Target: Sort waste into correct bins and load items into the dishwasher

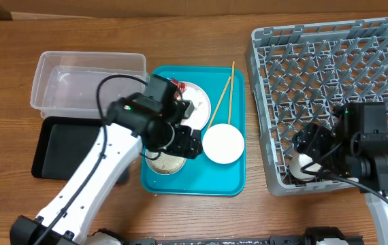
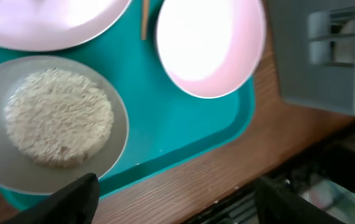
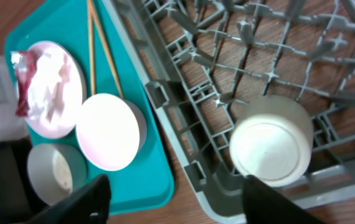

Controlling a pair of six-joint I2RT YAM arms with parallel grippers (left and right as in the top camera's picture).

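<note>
My left gripper (image 1: 184, 141) (image 2: 177, 202) is open and empty, just above a small bowl (image 2: 112, 106) holding the heap of rice (image 2: 59, 118) on the teal tray. The pink bowl (image 1: 222, 144) (image 2: 208, 43) sits next to it. A plate (image 1: 195, 101) (image 3: 56, 93) carries the red wrapper (image 3: 23, 84) and the white tissue (image 3: 50, 87). Two chopsticks (image 1: 224, 92) (image 3: 96, 43) lie on the tray. My right gripper (image 1: 310, 146) (image 3: 177, 202) is open and empty over the near left corner of the grey rack (image 1: 330, 102) (image 3: 184, 118). A white cup (image 3: 271, 140) sits upside down in the rack.
The teal tray (image 1: 194, 185) (image 2: 177, 124) lies at the table's middle. The clear tub (image 1: 88, 82) stands at the back left, with the black tray (image 1: 65, 146) in front of it. My left arm crosses over the black tray.
</note>
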